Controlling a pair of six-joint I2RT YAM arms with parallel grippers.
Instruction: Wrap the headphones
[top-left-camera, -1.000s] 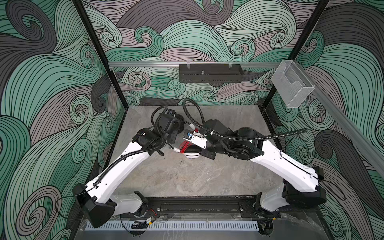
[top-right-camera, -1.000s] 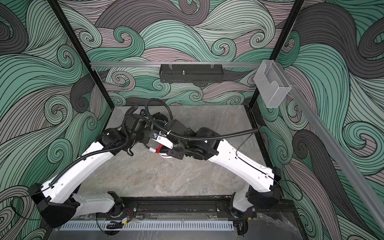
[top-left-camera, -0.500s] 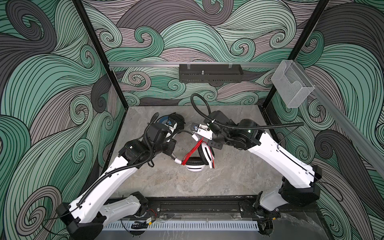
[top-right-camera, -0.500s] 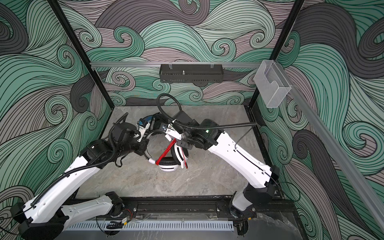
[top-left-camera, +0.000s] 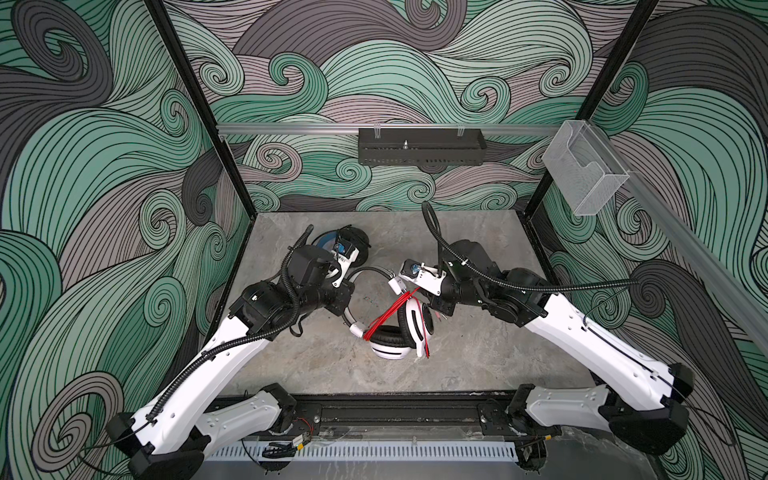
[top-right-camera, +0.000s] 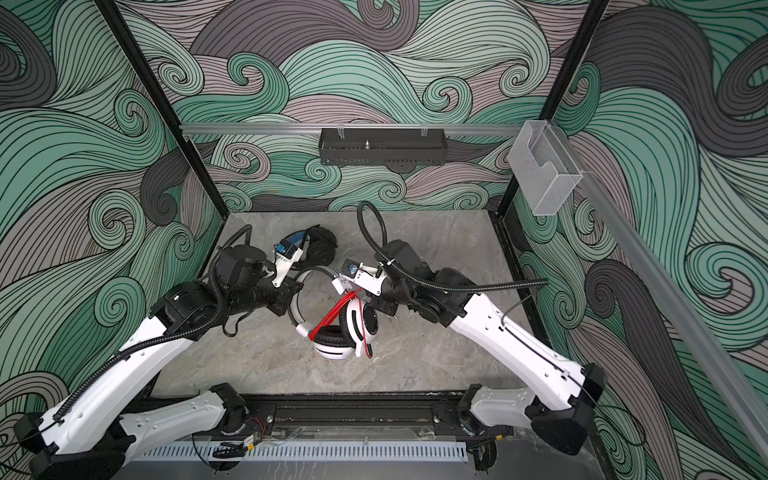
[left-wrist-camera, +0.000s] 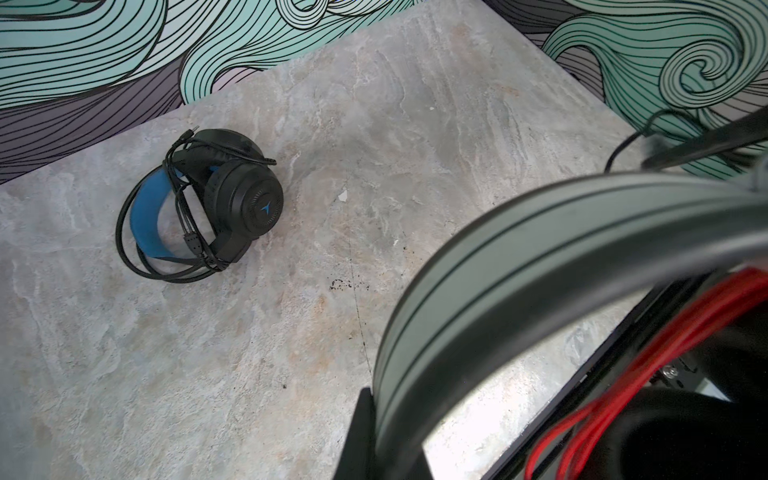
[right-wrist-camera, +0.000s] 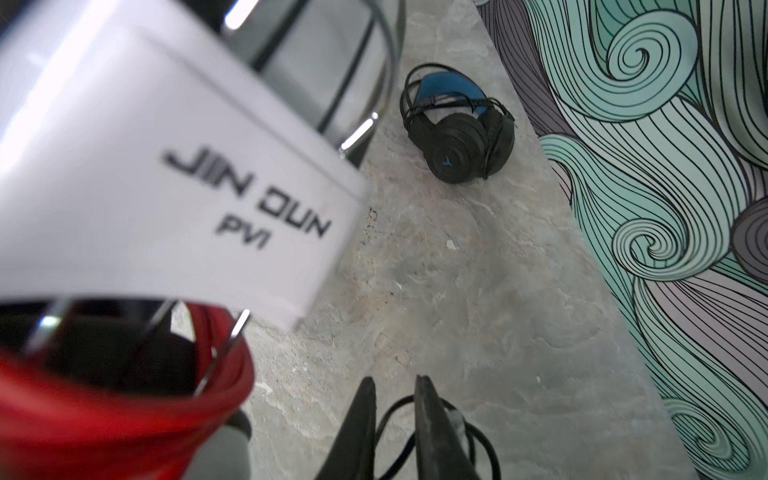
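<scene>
The white headphones (top-left-camera: 390, 345) are held up over mid-table with their red cable (top-left-camera: 390, 316) wound in several strands across the band and cups. My left gripper (top-left-camera: 347, 309) is shut on the headband (left-wrist-camera: 540, 249), and one finger (left-wrist-camera: 365, 415) shows beside it in the left wrist view. My right gripper (right-wrist-camera: 392, 380) hangs just right of the white headset (right-wrist-camera: 166, 187). Its jaws stand slightly apart with nothing between them, clear of the red cable (right-wrist-camera: 124, 407). The black headphones (left-wrist-camera: 208, 203), with blue lining and black cable looped round them, rest at the back left (top-right-camera: 320, 245).
A black tray (top-left-camera: 419, 145) hangs on the back wall. A clear plastic holder (top-left-camera: 586, 174) is fixed on the right rail. The black base rail (top-left-camera: 395, 415) runs along the table's front edge. A black cable loop (right-wrist-camera: 478, 440) lies under my right gripper.
Both arms have drawn apart and toward the front, bringing the white headset forward. My right gripper's jaws have parted and come away from the red cable.
</scene>
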